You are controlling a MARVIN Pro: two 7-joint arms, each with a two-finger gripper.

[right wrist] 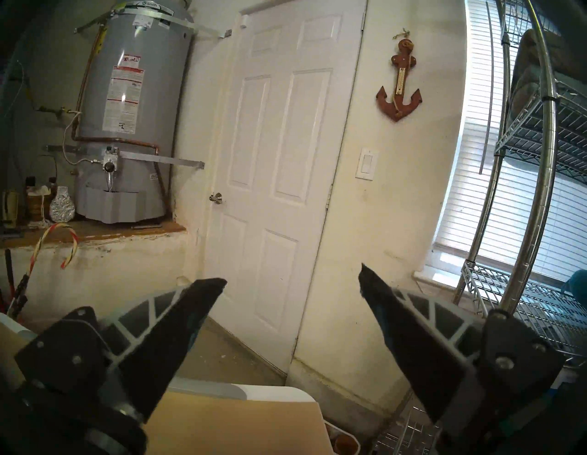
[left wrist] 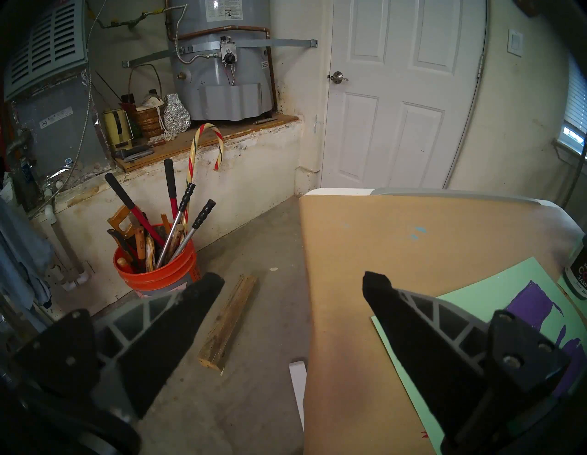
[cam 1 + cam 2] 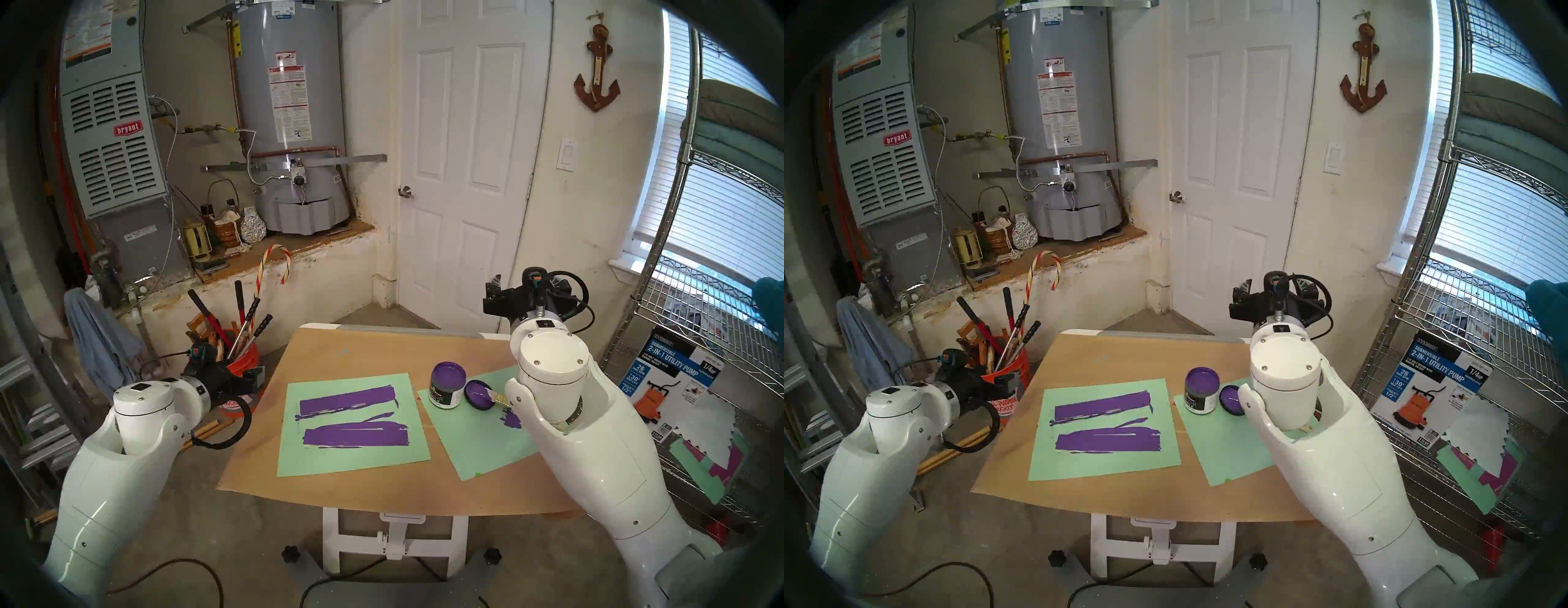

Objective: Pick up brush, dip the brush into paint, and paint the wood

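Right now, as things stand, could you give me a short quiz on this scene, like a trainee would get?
1. What colour is the paint in the open jar?
2. True or false: the right tool is open and empty.
3. The brush lies with its bristles on: A) the lid beside the jar, B) the jar's rim, C) the floor.

Key: 1 purple; 2 true; 3 A.
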